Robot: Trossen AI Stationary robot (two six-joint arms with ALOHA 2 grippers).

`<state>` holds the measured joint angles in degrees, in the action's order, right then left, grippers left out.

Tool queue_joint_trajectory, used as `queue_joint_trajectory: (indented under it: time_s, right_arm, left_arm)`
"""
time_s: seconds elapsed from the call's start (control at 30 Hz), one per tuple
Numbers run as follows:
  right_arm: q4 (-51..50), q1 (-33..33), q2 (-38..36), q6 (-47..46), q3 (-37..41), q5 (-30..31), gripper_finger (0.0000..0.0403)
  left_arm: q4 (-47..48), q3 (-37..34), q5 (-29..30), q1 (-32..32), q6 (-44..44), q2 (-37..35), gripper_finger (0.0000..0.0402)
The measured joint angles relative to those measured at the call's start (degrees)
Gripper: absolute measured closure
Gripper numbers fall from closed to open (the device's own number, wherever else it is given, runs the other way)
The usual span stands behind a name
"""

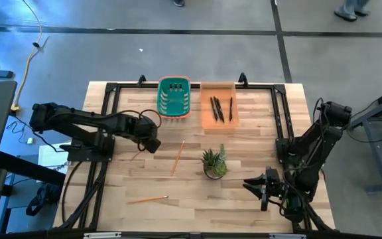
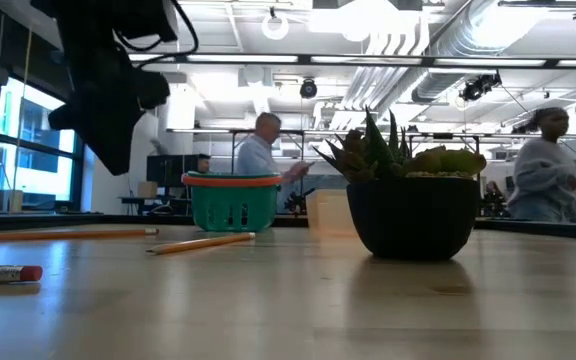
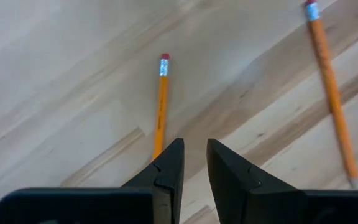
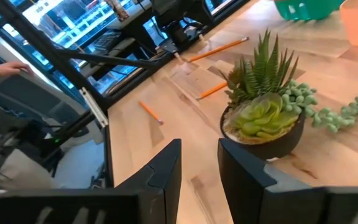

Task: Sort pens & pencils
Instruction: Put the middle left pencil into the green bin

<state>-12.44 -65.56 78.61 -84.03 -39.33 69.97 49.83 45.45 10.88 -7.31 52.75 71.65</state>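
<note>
Three black pens (image 1: 218, 109) lie in the orange tray (image 1: 207, 119) at the back. Three orange pencils lie flat on the wood: one (image 1: 178, 158) left of the plant, one (image 1: 148, 198) near the front edge, and one (image 3: 160, 102) just under my left gripper. My left gripper (image 3: 194, 147) hangs above the table left of centre (image 1: 154, 144), pointing steeply down and narrowly open, with nothing between its fingers. That pencil's lower end is hidden behind one finger. A second pencil (image 3: 331, 93) lies off to the side. My right gripper (image 4: 199, 147) is open at the front right (image 1: 262, 188), facing the plant.
A green basket (image 1: 174, 97) stands beside the orange tray at the back. A small potted succulent (image 1: 214, 163) stands at mid-table, close in front of my right gripper. A black frame runs around the table's edges. People show in the room beyond.
</note>
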Motion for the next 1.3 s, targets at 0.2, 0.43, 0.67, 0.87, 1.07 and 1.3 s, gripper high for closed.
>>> queue_joint_trajectory:
  time_s: [0.2, 0.43, 0.67, 0.87, 1.07, 1.3]
  right_arm:
    - [0.99, -0.38, 0.0, 0.02, 0.0, 0.02, 0.0306]
    - [0.85, -0.61, 0.02, 0.42, 0.0, 0.03, 0.0306]
    - [-0.18, -0.61, 0.02, 0.46, 0.0, 0.06, 0.0306]
    - [-0.16, -0.61, 0.02, 0.24, 0.0, 0.07, 0.0306]
    - [0.01, -0.61, 0.02, 0.17, 0.0, 0.07, 0.0306]
    - [0.12, -0.61, 0.02, 0.04, 0.0, 0.07, 0.0306]
  left_arm:
    - [-0.24, -0.02, -1.15, -0.57, 0.19, 1.73, 0.0344]
    - [1.69, -0.02, -3.39, -0.63, -1.27, 1.78, 0.0344]
    - [3.04, -0.07, -5.31, -0.61, -2.97, 3.47, 0.0344]
    - [2.74, -0.07, -4.92, -0.61, -4.43, 4.01, 0.0344]
    - [3.02, -0.07, -2.81, -0.61, -6.21, 5.37, 0.0344]
    - [2.45, -0.09, -2.39, -0.61, -8.09, 8.28, 0.0344]
